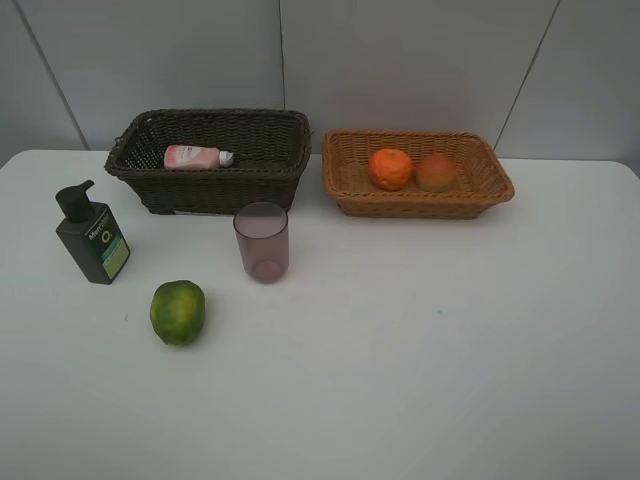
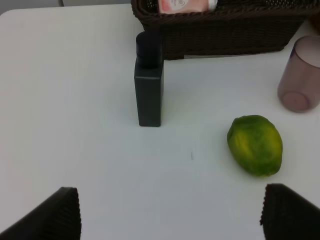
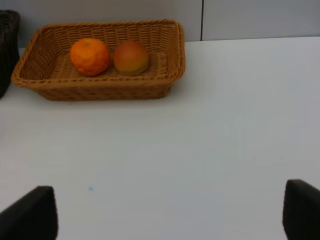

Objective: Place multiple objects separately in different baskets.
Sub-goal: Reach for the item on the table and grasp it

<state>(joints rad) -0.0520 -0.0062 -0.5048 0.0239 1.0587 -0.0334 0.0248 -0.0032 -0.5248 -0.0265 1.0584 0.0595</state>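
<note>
Your left tool (image 2: 172, 215) and right tool (image 3: 167, 212) sit spread, empty. Pink white-capped tube (image 1: 196, 156) in dark-brown wicker basket (image 1: 210, 185); round orange (image 1: 390, 168) and red-yellow peach-like fruit (image 1: 436, 171) in tan wicker basket (image 1: 420, 207). Green citrus (image 1: 178, 312), dark green pump bottle (image 1: 93, 238), translucent mauve cup (image 1: 262, 243) on white desk (image 1: 450, 350).

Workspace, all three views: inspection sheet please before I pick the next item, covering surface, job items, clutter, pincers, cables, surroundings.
Surface: white table, a few tiny specks.
Job's things: pink tube lying in dark brown basket; orange and peach-like fruit side by side in tan basket; dark green pump bottle, mauve cup and green citrus on the table, outside both.
Clutter: nothing seen.
Pincers: left pincer and right pincer open, holding nothing.
Cables: nothing seen.
Surroundings: grey panelled wall behind the baskets.
</note>
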